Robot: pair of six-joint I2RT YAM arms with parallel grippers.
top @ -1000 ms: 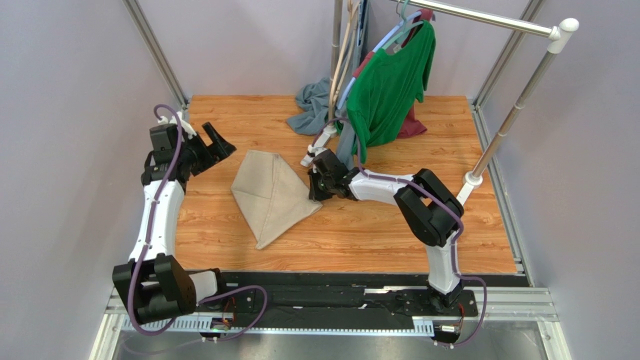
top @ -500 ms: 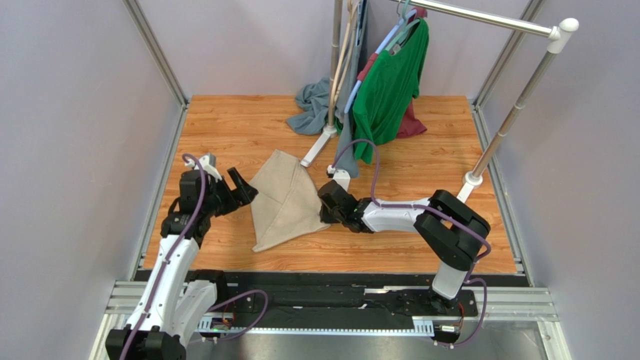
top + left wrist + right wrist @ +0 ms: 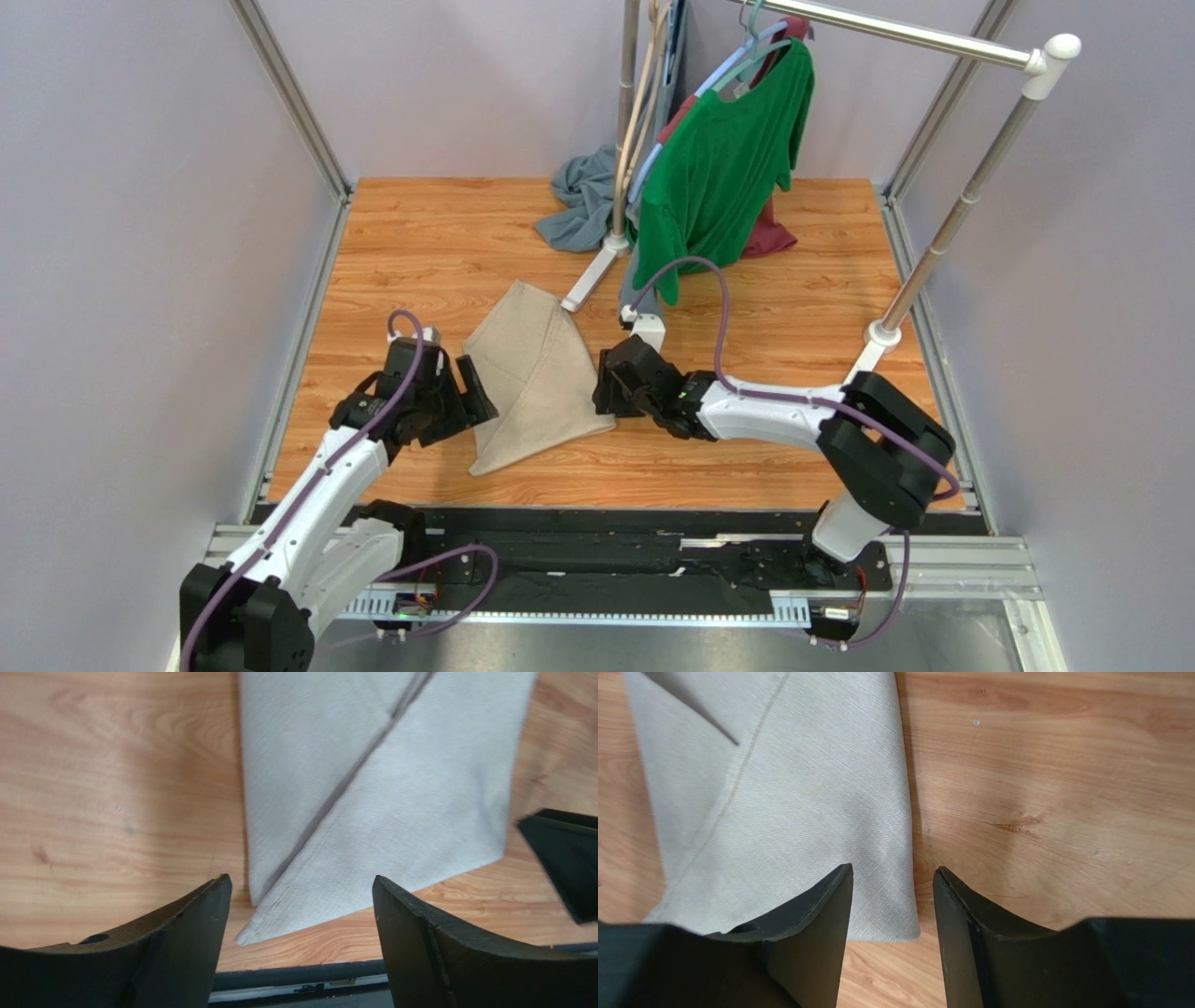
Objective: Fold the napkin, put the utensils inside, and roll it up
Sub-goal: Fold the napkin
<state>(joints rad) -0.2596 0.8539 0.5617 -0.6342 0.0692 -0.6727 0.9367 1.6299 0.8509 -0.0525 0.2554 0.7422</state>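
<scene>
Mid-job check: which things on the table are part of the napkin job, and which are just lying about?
Job: napkin, folded; left gripper and right gripper, both open at its edges. No fork in view.
Lying about: green shirt, grey-blue cloth, dark red garment, clothes rack.

Far ahead of me: green shirt (image 3: 723, 161) hangs on rail (image 3: 912, 31); grey cloth (image 3: 578, 196) heaped on wood table (image 3: 421, 238) by pole (image 3: 627, 84); maroon cloth (image 3: 769, 233) behind shirt.
</scene>
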